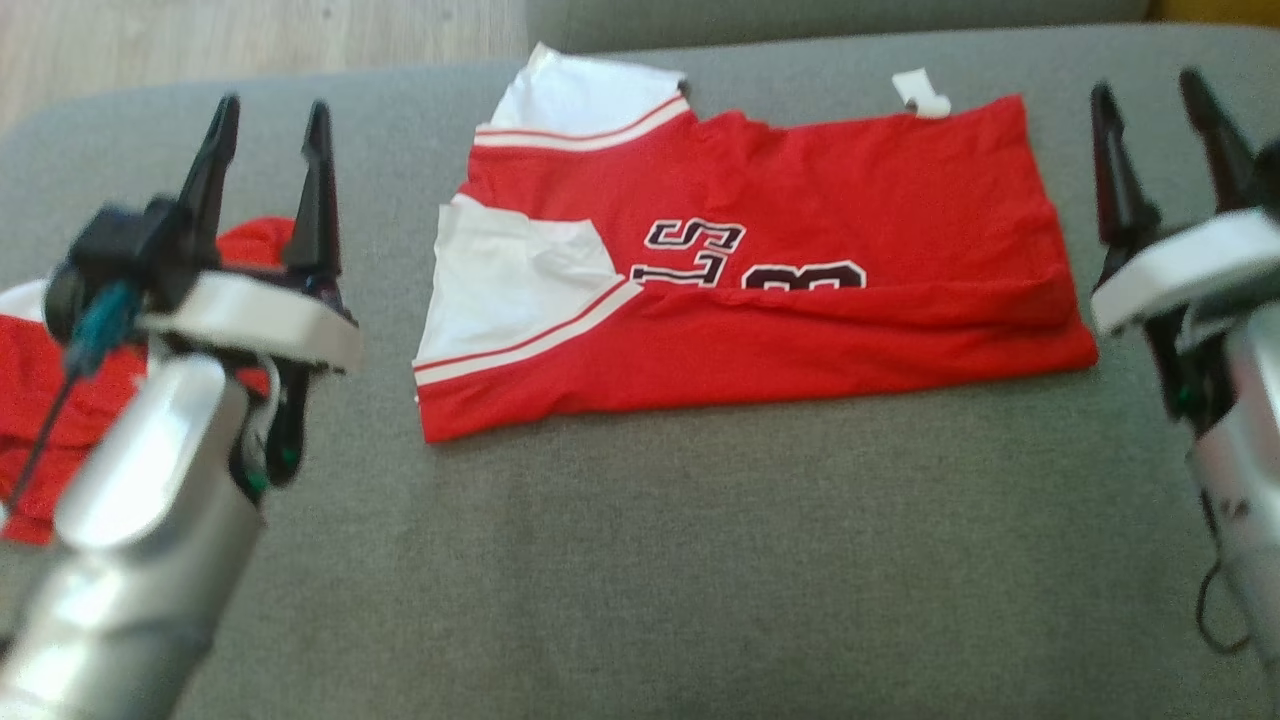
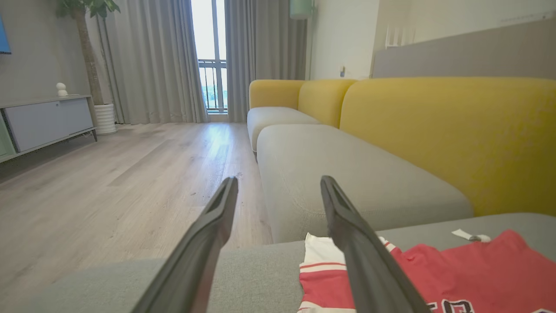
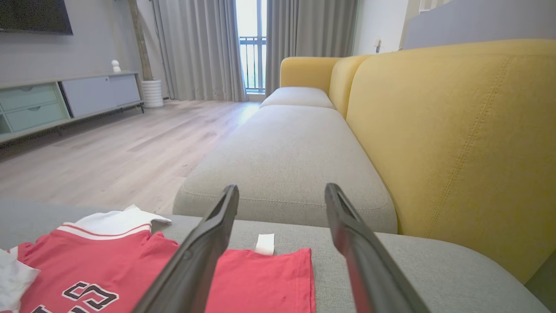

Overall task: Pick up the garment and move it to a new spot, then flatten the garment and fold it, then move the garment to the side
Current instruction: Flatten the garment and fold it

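Although the red shirt (image 1: 800,200) lies spread on the grey sofa cushion (image 1: 700,580), the job looks only partly done. Its near long edge is turned up over the body, hiding the lower half of the dark letters (image 1: 700,245). A white sleeve (image 1: 510,275) is laid inward across the chest, so I judge that the move to a new spot and the flattening are finished and the folding has begun. The other white sleeve (image 1: 580,95) pokes out past the far edge at the collar end, a small white label (image 1: 922,95) sticks out at the hem end, and the cloth along the fold is a little rumpled. What lies there is a long strip, not a compact bundle, so at least one more fold, end to end, seems to be left, and after that the carry to the side. The left gripper (image 1: 274,103) hovers off the sleeve end with its fingers spread wide and empty, and a second red cloth (image 1: 40,400) lies near it at the cushion's left edge. The right gripper (image 1: 1147,85) hovers just off the hem end, likewise spread and holding nothing. Both stand clear of the shirt, one at each short end, which would suit a grasp there for the next fold.
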Controlling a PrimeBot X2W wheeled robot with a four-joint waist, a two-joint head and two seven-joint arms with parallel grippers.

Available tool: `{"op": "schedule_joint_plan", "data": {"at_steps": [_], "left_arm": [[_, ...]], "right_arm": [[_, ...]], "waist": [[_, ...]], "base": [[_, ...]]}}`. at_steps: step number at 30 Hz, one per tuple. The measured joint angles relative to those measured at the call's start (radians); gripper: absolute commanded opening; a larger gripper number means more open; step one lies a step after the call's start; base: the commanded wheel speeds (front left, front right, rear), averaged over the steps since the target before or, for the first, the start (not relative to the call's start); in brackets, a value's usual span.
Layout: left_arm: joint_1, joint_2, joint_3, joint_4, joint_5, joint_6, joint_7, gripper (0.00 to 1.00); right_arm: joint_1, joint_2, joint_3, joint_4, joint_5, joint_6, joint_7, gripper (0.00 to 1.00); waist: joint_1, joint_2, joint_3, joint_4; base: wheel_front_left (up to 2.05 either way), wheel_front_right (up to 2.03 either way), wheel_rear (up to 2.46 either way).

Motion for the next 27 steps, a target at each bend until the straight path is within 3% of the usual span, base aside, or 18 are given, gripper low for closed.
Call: {"op": "schedule_joint_plan", "data": {"at_steps": [5,11,18,27], "left_arm": [[0.156,-0.037,0.122,-0.169,0.055,0.046,-0.007,1.0],[0.399,-0.119,0.207,-0.262,0.183,0.052,-0.007,1.0],[0.54,-0.229,0.274,-0.258,0.293,0.015,-0.007,1.0],[0.555,-0.29,0.377,-0.221,0.385,-0.055,-0.007,1.0]], "right_arm": [[0.101,0.051,-0.069,-0.063,-0.051,0.0,-0.029,1.0],[0.284,0.153,-0.19,-0.136,-0.133,0.0,-0.04,1.0],[0.447,0.256,-0.262,-0.196,-0.214,0.0,-0.042,1.0],[0.464,0.284,-0.284,-0.269,-0.247,0.0,-0.036,1.0]], "waist": [[-0.0001,0.0,-0.035,-0.007],[-0.0001,0.0,-0.071,-0.016],[-0.0001,0.0,-0.092,-0.025],[0.0001,0.0,-0.078,-0.039]], "base": [[0.0,0.0,0.0],[0.0,0.0,0.0],[0.0,0.0,0.0],[0.0,0.0,0.0]]}}
